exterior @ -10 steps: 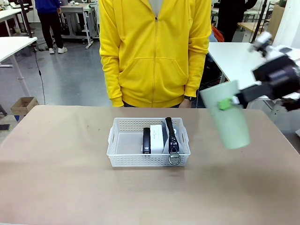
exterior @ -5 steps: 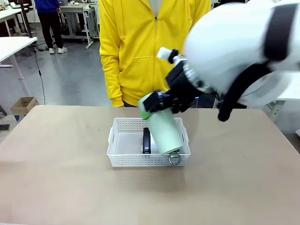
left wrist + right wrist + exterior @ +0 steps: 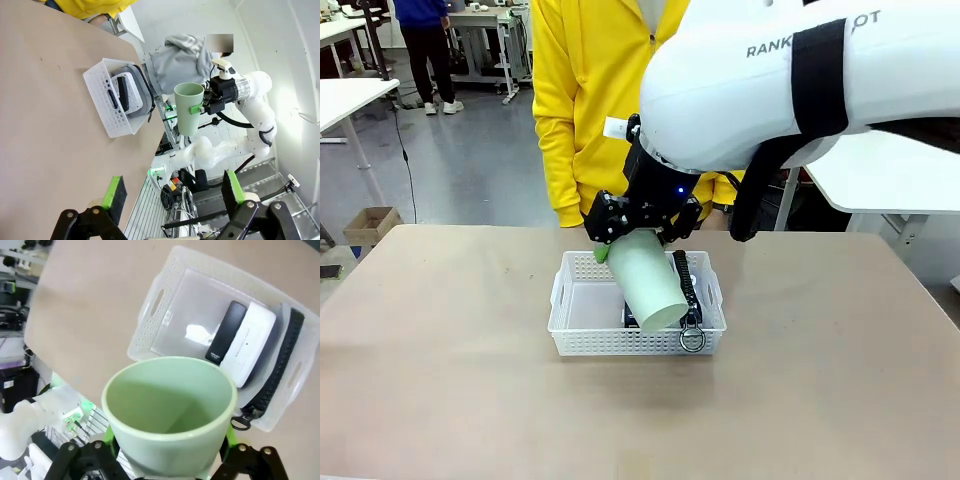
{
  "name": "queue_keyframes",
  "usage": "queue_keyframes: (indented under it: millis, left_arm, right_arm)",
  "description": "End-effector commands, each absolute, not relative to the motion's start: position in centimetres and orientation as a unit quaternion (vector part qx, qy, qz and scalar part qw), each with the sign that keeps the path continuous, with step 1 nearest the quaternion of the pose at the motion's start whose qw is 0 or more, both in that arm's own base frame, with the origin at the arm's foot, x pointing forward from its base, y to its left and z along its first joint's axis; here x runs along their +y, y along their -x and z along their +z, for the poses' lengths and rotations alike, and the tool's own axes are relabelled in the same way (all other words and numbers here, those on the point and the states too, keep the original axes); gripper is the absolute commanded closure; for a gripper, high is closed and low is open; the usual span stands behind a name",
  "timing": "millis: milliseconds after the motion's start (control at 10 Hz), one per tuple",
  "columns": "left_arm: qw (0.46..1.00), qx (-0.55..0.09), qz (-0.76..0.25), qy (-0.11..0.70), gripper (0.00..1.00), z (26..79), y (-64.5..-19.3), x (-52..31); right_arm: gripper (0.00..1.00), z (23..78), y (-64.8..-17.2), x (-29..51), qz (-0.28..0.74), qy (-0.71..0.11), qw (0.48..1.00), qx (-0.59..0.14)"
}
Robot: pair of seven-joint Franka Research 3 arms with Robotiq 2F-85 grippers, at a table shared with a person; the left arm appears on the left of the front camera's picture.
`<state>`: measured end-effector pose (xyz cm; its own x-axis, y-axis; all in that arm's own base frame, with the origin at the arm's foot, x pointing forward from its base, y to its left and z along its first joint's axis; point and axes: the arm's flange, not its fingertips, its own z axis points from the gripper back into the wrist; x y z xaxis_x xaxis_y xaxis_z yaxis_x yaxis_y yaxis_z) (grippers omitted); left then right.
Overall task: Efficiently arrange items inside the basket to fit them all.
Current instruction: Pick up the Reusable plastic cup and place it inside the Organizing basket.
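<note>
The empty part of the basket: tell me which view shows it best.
Right wrist view: it looks down into the basket, its bare floor beside the black stapler plain. In the front view the cup partly covers it; the left wrist view shows the basket small, side-on.

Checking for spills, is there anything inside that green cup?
Empty: the right wrist view looks straight into the cup and shows bare green walls and bottom.

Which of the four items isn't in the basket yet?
The pale green plastic cup, gripped by the right gripper above the white perforated basket; the others lie inside.
</note>
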<state>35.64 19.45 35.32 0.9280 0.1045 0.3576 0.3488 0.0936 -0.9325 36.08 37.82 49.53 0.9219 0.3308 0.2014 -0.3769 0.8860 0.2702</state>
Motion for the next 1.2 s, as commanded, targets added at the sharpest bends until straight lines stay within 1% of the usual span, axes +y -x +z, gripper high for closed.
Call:
queue_keyframes:
  millis: [0,100,200,300,400,500,700,800,900,1100]
  left_arm:
    - [0.723,-0.164,-0.084,0.666,0.0,35.5,-35.3,19.2]
    - [0.723,-0.164,-0.084,0.666,0.0,35.5,-35.3,19.2]
    - [0.723,-0.164,-0.084,0.666,0.0,35.5,-35.3,19.2]
    - [0.723,-0.164,-0.084,0.666,0.0,35.5,-35.3,19.2]
    - [0.723,-0.164,-0.084,0.666,0.0,35.5,-35.3,19.2]
    - [0.723,-0.164,-0.084,0.666,0.0,35.5,-35.3,19.2]
    - [0.723,-0.164,-0.084,0.666,0.0,35.5,-35.3,19.2]
    - [0.723,-0.164,-0.084,0.666,0.0,35.5,-35.3,19.2]
    - [0.723,-0.164,-0.084,0.666,0.0,35.5,-35.3,19.2]
    - [0.723,-0.164,-0.084,0.666,0.0,35.5,-35.3,19.2]
  right_arm:
    - [0.08,48.5,-35.6,36.5,0.168,-0.148,0.969,-0.104]
    - [0.08,48.5,-35.6,36.5,0.168,-0.148,0.969,-0.104]
    - [0.08,49.2,-36.2,37.4,0.179,-0.155,0.968,-0.078]
    - [0.08,49.0,-36.1,37.7,0.093,-0.199,0.973,-0.076]
    - [0.08,48.8,-36.3,39.7,0.077,-0.182,0.978,-0.074]
    - [0.08,49.0,-36.6,42.5,0.053,-0.186,0.979,-0.059]
    - [0.08,48.1,-38.4,45.4,-0.009,-0.185,0.982,-0.026]
    - [0.08,47.4,-39.7,46.3,-0.019,-0.181,0.983,-0.018]
    - [0.08,46.5,-41.2,47.0,-0.029,-0.174,0.984,-0.028]
    - [0.08,45.8,-43.1,47.3,-0.017,-0.176,0.984,-0.018]
